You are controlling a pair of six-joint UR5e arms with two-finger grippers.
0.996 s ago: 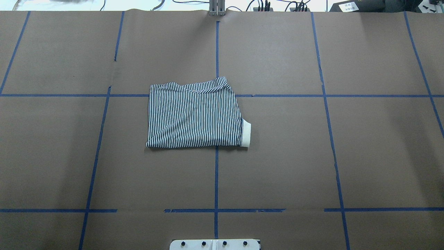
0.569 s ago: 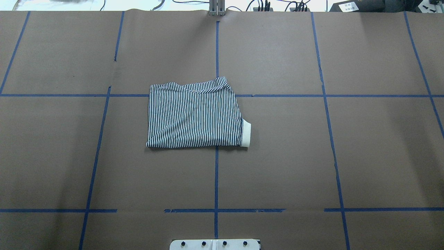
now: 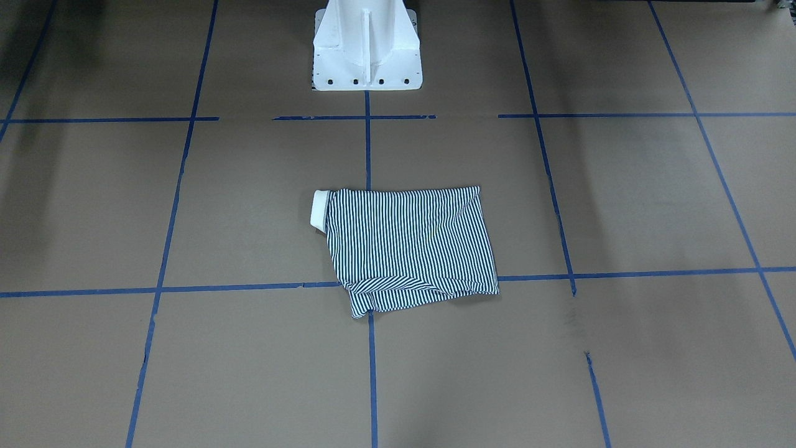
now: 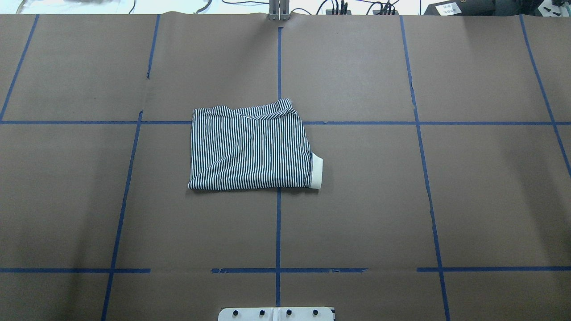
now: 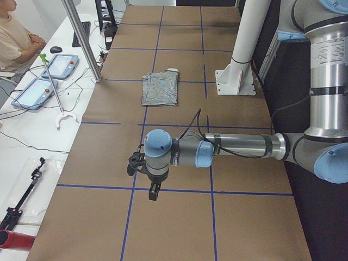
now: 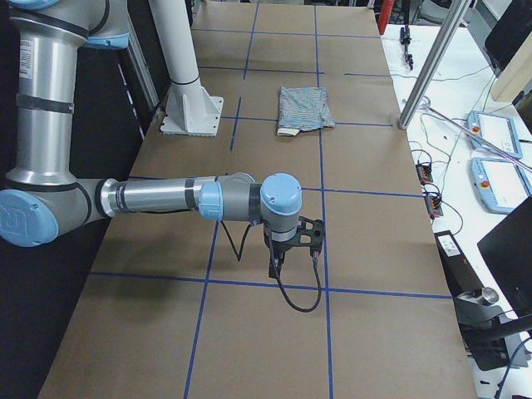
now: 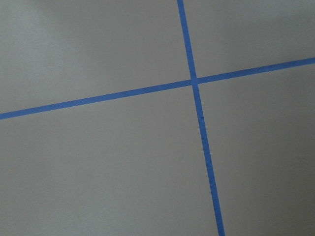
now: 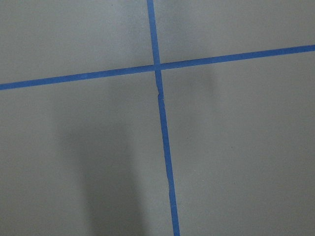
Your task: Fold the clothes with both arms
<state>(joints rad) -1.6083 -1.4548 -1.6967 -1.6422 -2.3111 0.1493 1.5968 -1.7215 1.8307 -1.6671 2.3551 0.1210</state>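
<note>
My left tool (image 5: pixel 153 193) hangs fingers-down over the desk (image 5: pixel 179 228), just beside a tape (image 5: pixel 98 187) crossing. It shows only in the left side view, small and dark, so I cannot tell whether the fingers are spread or pressed together. The same goes for my right tool (image 6: pixel 275 267): fingers-down, seen only from the right side, with a black cable (image 6: pixel 298 301) looping under it, state unclear. Both wrist cameras show only brown desk and a tape cross, no fingers in frame.

My left arm (image 5: pixel 239 145) and right arm (image 6: pixel 158 198) each stretch level over their own end of the desk, outside both central views.

The shirt (image 4: pixel 250 147) is well apart from both tools, mid-desk, lying flat and folded to a rough rectangle. Its long axis runs left-right across the desk, and the stripes run near-to-far. The white collar (image 4: pixel 316 171) pokes out at the corner toward my right and my base (image 3: pixel 367 43). The shirt straddles the centre tape line, mostly on my left of it, and its far edge lies over the cross line. That far edge is rumpled, with one flap whose stripes slant.

Only striped cloth and the collar band show; whatever is folded under cannot be made out. In the side views the shirt (image 5: pixel 160 88) is small and its detail is lost. The base is cut off at the bottom of the overhead view. A person (image 5: pixel 16 38) is cut by the frame corner.
</note>
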